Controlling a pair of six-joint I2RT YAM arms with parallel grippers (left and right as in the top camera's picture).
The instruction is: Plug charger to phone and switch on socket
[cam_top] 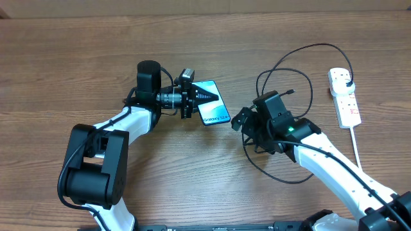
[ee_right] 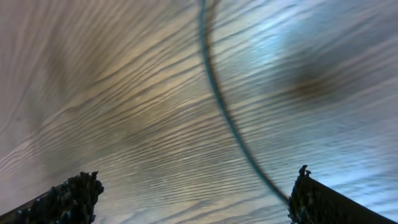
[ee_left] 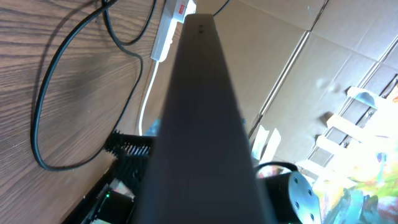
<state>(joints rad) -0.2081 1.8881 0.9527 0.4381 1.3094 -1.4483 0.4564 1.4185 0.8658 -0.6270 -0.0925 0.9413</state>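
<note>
The phone (cam_top: 214, 104), with a lit teal screen and "Galaxy" text, is held by its left end in my left gripper (cam_top: 191, 96), which is shut on it. In the left wrist view the phone (ee_left: 199, 124) fills the middle as a dark slab seen edge-on. My right gripper (cam_top: 240, 119) is open just right of the phone, close above the table. In the right wrist view its fingers (ee_right: 196, 186) are wide apart, with the charger cable (ee_right: 224, 112) running between them. The charger (cam_top: 302, 58) loops across the table, its black plug (cam_top: 347, 82) in the white socket (cam_top: 345, 96).
The socket's white cord (cam_top: 357, 147) runs toward the front right, beside my right arm. Another loop of the black cable (cam_top: 270, 170) lies under my right arm. The left wrist view also shows the socket (ee_left: 168, 28) and the cable loop (ee_left: 43, 106).
</note>
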